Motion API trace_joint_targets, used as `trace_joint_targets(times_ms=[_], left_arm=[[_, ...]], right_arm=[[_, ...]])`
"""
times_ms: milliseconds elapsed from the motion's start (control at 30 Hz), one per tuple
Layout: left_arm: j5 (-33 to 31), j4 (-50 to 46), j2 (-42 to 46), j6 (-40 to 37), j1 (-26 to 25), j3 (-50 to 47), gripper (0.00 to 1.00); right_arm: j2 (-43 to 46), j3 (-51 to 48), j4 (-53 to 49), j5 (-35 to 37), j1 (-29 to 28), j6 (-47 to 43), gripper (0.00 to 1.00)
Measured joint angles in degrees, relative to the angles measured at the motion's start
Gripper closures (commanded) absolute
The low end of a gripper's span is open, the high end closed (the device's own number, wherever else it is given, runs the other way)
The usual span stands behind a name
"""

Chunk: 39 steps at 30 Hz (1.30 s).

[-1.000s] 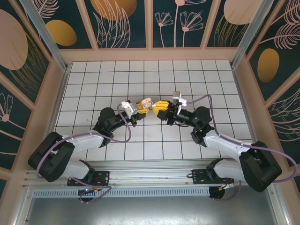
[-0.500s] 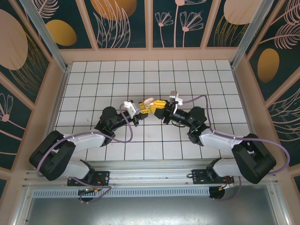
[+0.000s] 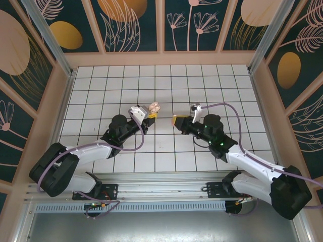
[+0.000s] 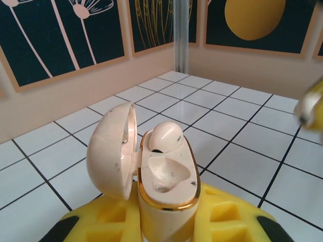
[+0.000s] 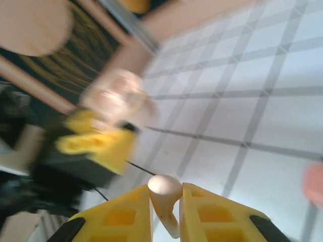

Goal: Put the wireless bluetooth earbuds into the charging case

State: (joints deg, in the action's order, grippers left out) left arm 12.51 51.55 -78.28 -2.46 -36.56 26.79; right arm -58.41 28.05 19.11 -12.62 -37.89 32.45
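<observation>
Two arms face each other over the white tiled table [image 3: 222,85], their tools set apart near its middle. On one side, the left gripper [image 3: 150,115] has its yellow fingers [image 4: 101,224] clamped on the lower body of the charging case [image 4: 169,201]. The case lid [image 4: 113,151] is swung open to the left on its hinge, and a gold rim borders the tray. The first earbud [image 4: 165,137] sits in the far socket, while the near socket [image 4: 169,176] lies bare. Opposite, the right gripper [image 5: 165,214] is pinched on the stem of the second earbud [image 5: 164,187], whose rounded head stands above the fingertips. Seen from the right wrist, the open case is blurred and lies ahead and to the upper left of this earbud, not touching it.
</observation>
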Motion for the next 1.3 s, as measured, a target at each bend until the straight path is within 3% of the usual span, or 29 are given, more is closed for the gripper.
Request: trace_joint_targets(times_ms=[200, 400, 933, 1300], left_arm=[[-0.5, -0.9, 0.3, 0.3, 0.0, -0.4, 0.90], [-0.9, -1.5, 0.3, 0.4, 0.0, -0.4, 0.89], [-1.5, -3.3, 0.3, 0.4, 0.0, -0.4, 0.89], [-2.6, -4.3, 0.4, 0.3, 0.0, -0.4, 0.89]], right_arm=[[-2.5, 1.6, -19.7, 7.0, 1.2, 5.6, 0.82], [-8.2, 2.0, -28.6, 9.7, 1.2, 7.8, 0.81], [-17.0, 3.0, -32.8, 10.3, 1.2, 8.9, 0.80], [-20.3, 8.2, -38.1, 10.2, 1.2, 8.2, 0.65]])
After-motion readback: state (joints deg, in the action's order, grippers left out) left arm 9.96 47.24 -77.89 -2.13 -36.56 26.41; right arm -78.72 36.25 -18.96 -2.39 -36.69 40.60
